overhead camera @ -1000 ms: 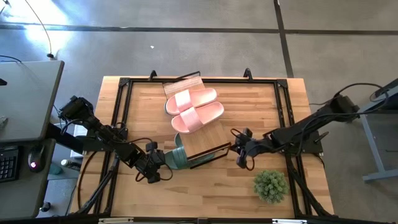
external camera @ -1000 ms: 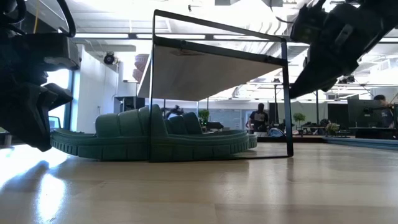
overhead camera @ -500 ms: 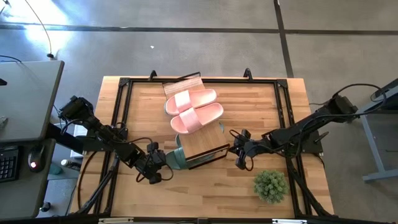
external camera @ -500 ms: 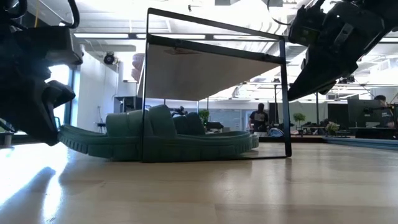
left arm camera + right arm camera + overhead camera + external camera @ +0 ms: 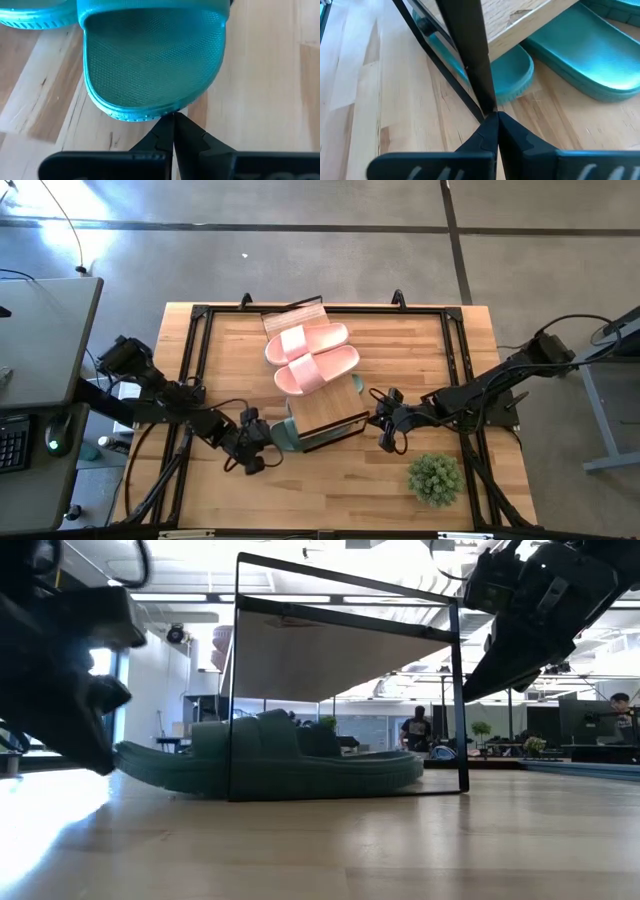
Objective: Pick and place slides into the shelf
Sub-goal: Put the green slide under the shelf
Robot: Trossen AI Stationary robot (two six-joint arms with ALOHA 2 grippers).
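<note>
Your left gripper (image 5: 173, 120) is pinched shut, tips touching the toe of a green slide (image 5: 152, 60) lying on the bench (image 5: 330, 490), partly under the shelf (image 5: 330, 412). Push low and straight so it slides in beside the others. Right gripper (image 5: 495, 120), also shut, braces the shelf's black frame; hold it firm.

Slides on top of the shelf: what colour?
Pale pink, both slides; clearest in the high view.
</note>
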